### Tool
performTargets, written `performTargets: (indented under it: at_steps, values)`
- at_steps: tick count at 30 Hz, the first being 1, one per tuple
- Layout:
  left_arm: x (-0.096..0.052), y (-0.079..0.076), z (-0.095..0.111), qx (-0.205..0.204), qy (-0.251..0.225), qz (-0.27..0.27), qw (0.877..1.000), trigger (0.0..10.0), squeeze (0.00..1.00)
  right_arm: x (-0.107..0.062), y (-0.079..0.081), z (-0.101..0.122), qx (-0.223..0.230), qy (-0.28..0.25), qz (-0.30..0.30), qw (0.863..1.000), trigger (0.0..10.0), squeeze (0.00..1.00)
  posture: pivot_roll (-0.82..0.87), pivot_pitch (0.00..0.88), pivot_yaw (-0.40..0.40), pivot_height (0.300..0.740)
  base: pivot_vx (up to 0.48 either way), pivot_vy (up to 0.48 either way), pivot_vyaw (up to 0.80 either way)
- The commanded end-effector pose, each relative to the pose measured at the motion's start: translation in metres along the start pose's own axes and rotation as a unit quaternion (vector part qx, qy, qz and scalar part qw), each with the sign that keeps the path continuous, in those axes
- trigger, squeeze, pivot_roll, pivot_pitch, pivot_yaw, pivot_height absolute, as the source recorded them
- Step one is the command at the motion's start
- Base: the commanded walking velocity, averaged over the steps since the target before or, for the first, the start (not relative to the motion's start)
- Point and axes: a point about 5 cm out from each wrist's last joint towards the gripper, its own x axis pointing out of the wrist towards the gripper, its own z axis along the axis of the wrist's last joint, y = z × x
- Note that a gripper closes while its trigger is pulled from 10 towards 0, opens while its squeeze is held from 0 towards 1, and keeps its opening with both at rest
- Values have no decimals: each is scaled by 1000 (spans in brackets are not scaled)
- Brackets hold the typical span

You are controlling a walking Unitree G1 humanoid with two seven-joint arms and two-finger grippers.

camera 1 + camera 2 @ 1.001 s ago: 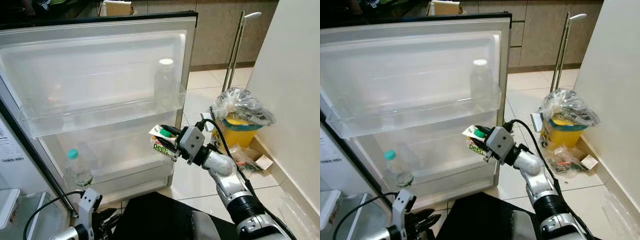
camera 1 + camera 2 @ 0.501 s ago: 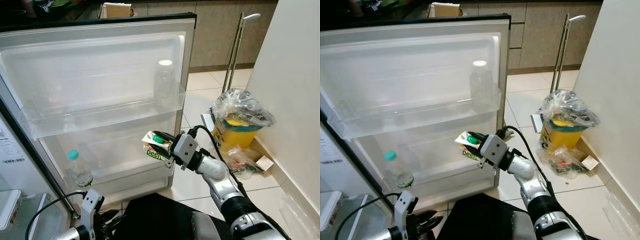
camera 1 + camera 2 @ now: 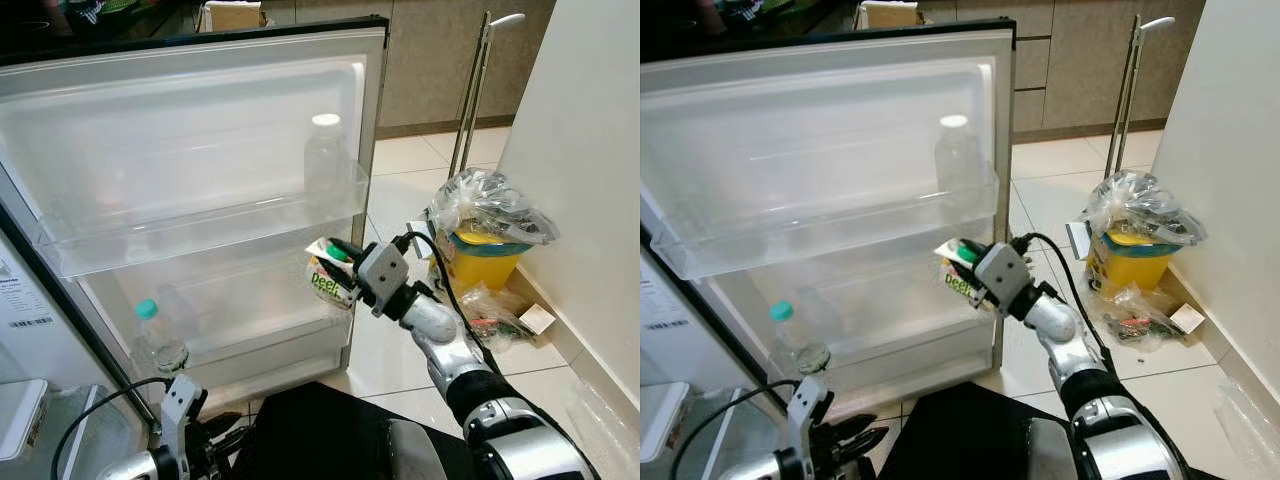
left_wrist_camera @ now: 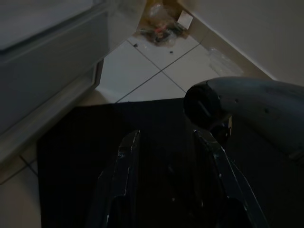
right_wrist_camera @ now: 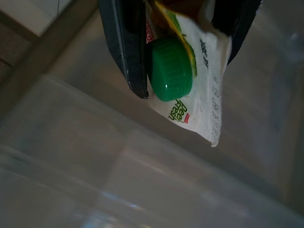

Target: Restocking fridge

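My right gripper (image 3: 338, 268) is clamped on a small juice carton (image 3: 327, 282) with a green cap (image 5: 170, 69), and I hold it in front of the open fridge door (image 3: 200, 130), near the door's right edge. The carton is tilted, with the cap turned upward. It sits just below the upper door shelf (image 3: 200, 235) and above the lower door shelf (image 3: 250, 350), and it does not rest on either one. In the right wrist view, one black finger (image 5: 124, 45) presses beside the cap and the other is on the far side of the carton.

On the upper door shelf a clear bottle with a white cap (image 3: 323, 165) stands upright at the right end. On the lower door shelf a bottle with a teal cap (image 3: 156, 340) stands upright toward the left end (well apart from the carton).

My left gripper (image 4: 168, 156) hangs low by my body, its fingers apart and holding nothing.

On the floor to the right, beside the wall, stands a yellow bin (image 3: 484, 262) with a plastic bag (image 3: 484, 205) over it.
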Motion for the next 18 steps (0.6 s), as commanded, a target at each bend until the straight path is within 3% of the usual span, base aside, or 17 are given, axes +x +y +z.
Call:
performTargets:
  at_steps: [1,18]
  values:
    - [4,-2,3,5,-13,-8,1000,10000,0,4,-9,6,8,-15,-26,1000,10000,0,-6,115,20,450,0,0,0]
    - [2,-5,4,13,-15,-26,999,10000,0,27,7,24,100,-94,-18,990,10000,0,10,130,32,450,0,0,0]
